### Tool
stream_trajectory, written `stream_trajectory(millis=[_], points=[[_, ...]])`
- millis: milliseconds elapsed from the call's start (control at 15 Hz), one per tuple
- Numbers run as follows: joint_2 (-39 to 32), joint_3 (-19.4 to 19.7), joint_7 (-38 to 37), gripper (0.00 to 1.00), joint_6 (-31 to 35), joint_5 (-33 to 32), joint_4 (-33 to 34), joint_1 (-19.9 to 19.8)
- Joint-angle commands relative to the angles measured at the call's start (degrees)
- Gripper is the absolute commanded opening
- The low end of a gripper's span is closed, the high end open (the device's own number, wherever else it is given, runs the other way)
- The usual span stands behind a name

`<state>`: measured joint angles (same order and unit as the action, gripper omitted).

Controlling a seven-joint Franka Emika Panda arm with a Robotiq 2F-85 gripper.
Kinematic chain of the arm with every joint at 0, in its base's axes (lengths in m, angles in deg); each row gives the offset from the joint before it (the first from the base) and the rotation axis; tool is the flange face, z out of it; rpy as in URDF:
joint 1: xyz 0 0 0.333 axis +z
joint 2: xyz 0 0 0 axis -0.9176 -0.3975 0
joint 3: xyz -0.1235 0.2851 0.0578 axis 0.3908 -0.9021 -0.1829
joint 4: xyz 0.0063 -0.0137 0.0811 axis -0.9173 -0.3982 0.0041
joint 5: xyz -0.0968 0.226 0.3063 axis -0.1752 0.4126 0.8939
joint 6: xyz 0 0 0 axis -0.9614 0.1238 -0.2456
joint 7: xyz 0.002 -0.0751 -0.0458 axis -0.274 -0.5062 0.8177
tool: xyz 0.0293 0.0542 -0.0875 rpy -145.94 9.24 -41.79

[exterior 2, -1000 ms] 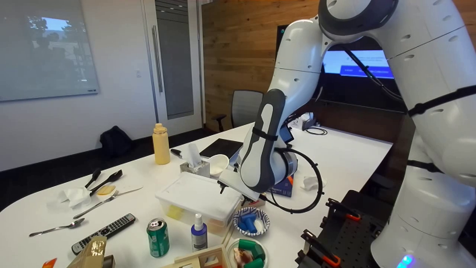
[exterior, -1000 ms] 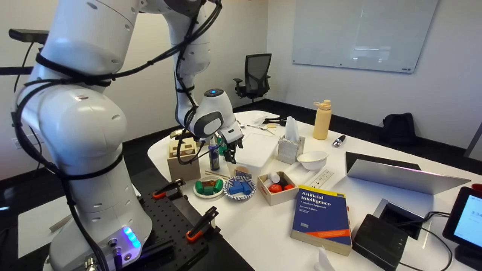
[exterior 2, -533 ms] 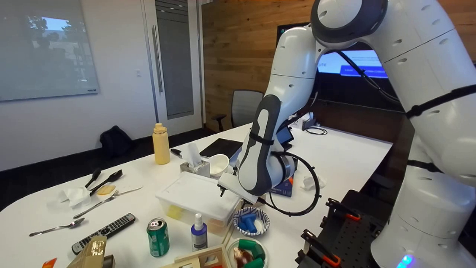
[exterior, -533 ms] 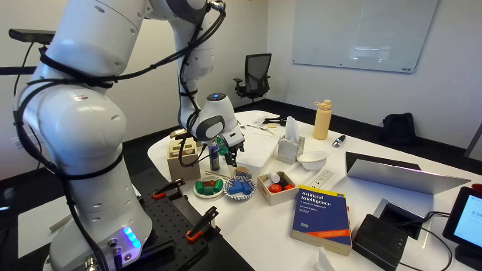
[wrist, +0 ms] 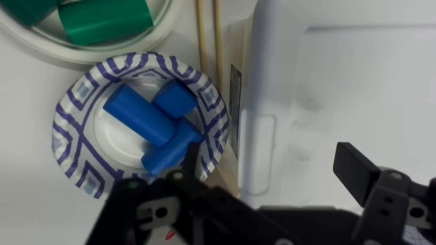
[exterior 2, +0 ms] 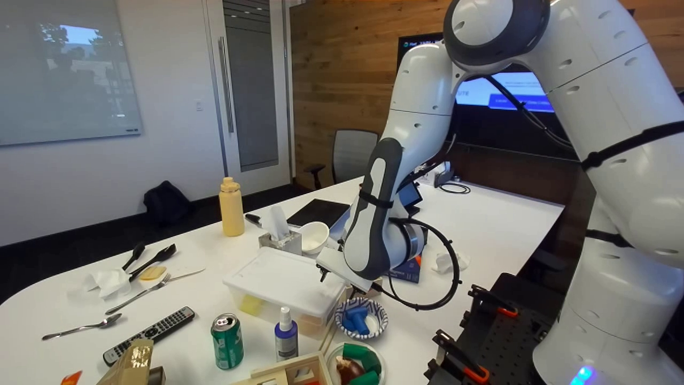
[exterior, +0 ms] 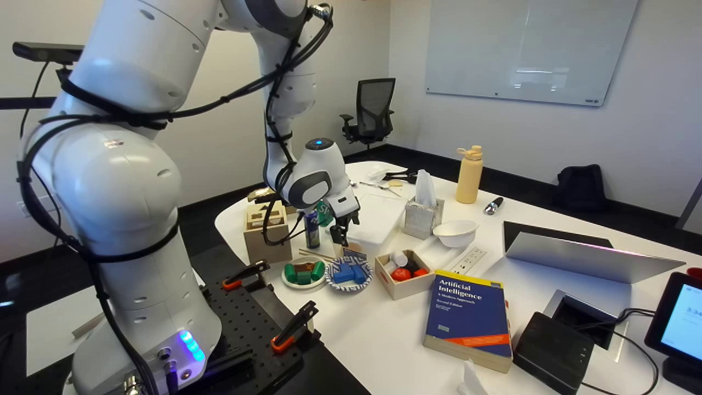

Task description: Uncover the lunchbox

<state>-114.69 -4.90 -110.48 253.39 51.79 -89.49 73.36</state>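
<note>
My fingers (wrist: 356,173) hang spread at the near end of the lunchbox (exterior 2: 270,310): one above its closed lid (wrist: 357,85), the other past the edge toward the bowl (wrist: 81,90). Lowering astride that edge seems next.

In an exterior view, a blue book (exterior: 467,317) lies in from the robot-side edge of the bench (exterior: 364,323); its cover reads "Artificial Intelligence", "A Modern Approach" and "Second Edition". Inside the bench's far edge, a small screen (exterior: 679,323) shows digits, of which "34" is legible and the one before it blurred. Nearer the bench's rounded end, a green can (exterior: 324,214) bears white letters, the first apparently an S. Text on the wall display (exterior 2: 522,85) and on the whiteboard (exterior: 532,52) is too blurred to read.
</note>
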Motion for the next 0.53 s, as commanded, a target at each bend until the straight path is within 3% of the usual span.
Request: stream_trajectory(millis=[0, 400, 467], points=[[-1.4, -1.7, 1.5, 1.0, -0.1, 1.6, 1.1, -1.2], [-2.6, -1.4, 1.6, 1.0, 0.0, 1.8, 1.3, -1.2], [-2.9, -1.6, 1.5, 0.75, -0.1, 1.8, 1.5, -1.3]])
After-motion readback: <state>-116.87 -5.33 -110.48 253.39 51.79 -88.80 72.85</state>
